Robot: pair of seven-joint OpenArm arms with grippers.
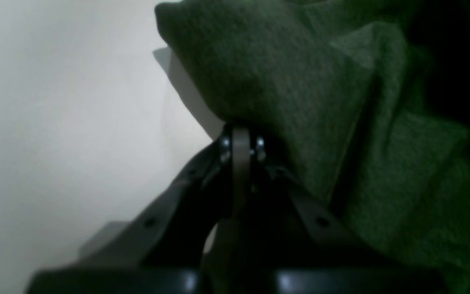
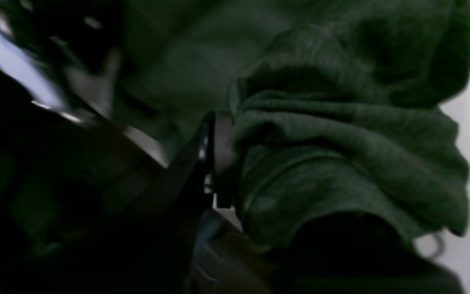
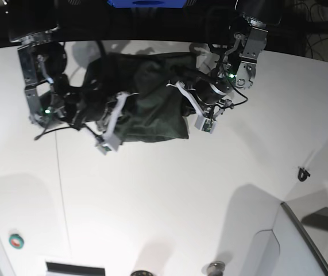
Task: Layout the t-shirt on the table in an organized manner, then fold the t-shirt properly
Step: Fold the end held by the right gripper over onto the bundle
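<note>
The dark green t-shirt hangs bunched and wrinkled between my two arms over the far part of the white table. In the left wrist view my left gripper has its fingers pressed together, pinching the t-shirt, which rises from the tips and drapes to the right. In the right wrist view my right gripper is shut on a thick roll of the t-shirt, with folds spilling to the right. In the base view both grippers are in sight at the cloth.
A thin seam line runs down the table's left side. A small green-rimmed round thing lies at the front left. A small black clip sits at the right, and a raised white panel fills the front right corner.
</note>
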